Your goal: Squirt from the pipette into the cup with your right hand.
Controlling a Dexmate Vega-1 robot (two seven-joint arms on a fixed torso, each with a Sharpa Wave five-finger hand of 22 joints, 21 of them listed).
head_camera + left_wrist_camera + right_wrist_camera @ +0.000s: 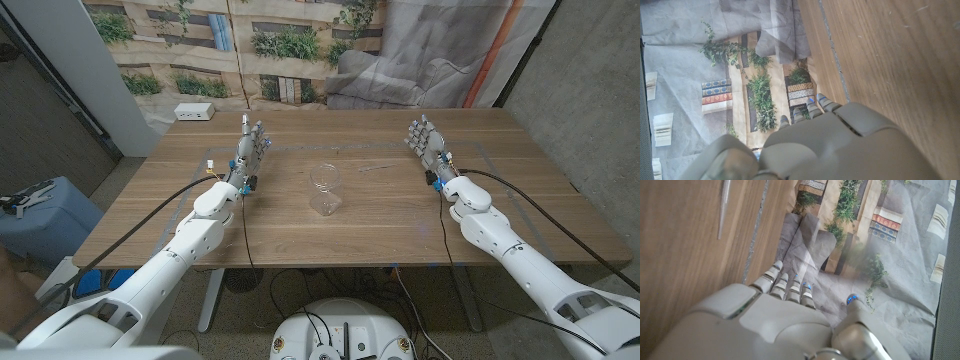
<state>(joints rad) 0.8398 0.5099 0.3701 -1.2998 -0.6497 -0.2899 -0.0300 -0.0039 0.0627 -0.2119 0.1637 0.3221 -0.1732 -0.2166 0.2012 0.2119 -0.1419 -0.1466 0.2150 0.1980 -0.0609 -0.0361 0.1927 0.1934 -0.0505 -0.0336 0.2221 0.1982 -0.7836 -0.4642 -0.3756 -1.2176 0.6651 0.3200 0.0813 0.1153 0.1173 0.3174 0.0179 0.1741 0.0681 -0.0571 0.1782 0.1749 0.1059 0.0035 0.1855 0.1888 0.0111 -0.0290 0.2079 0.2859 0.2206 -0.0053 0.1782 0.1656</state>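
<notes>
Lying apart: pipette (724,207) | right hand (428,148) empty | cup (325,189) mid-table

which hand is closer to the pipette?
The right hand: the clear pipette lies on the table between it and the cup. The left hand is beyond the cup.

Clear cup (325,189) upright mid-table; faint, seemingly flat pipette (372,168) beside.
</notes>
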